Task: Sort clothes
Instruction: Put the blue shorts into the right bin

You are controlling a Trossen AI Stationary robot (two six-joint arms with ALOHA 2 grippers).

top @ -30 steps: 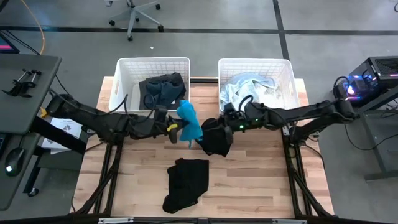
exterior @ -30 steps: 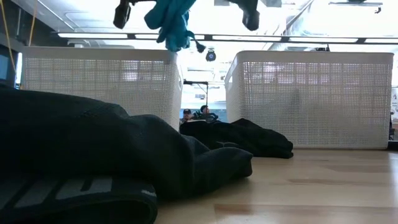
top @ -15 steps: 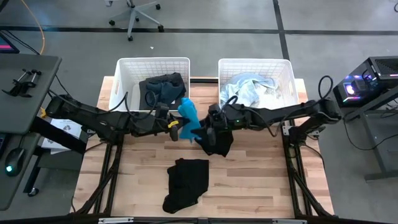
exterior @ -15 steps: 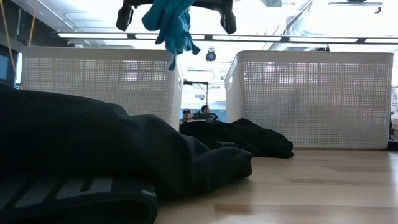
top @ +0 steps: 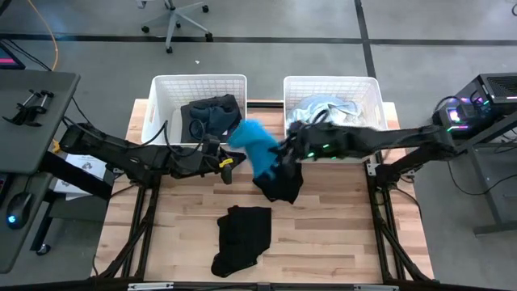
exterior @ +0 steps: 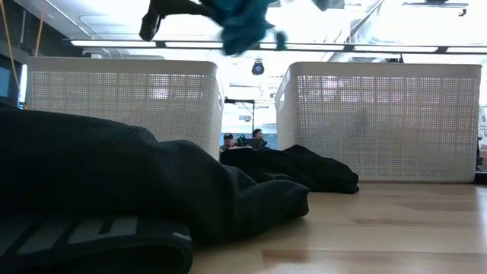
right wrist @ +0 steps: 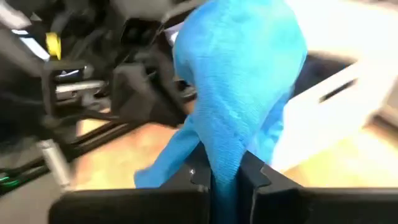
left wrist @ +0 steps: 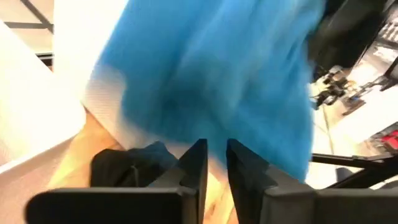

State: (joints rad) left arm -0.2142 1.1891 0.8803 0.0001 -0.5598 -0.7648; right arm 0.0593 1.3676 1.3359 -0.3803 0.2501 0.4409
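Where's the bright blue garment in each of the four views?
High view: bright blue garment mid-table, between the arms, held by the right gripper.
Low view: at the top edge, above the basket gap.
Left wrist view: fills the frame.
Right wrist view: centre, pinched in the gripper.
Shared landmark: black garment below it.

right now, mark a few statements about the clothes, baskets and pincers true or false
1. The right pincer is shut on the bright blue garment. True.
2. The left pincer grips the bright blue garment. False: its fingers are nearly shut on nothing.
3. Two black garments lie on the table: one near the front, one under the right arm. True.
4. The left basket is empty. False: it holds dark clothes.
5. The right basket holds pale clothes. True.
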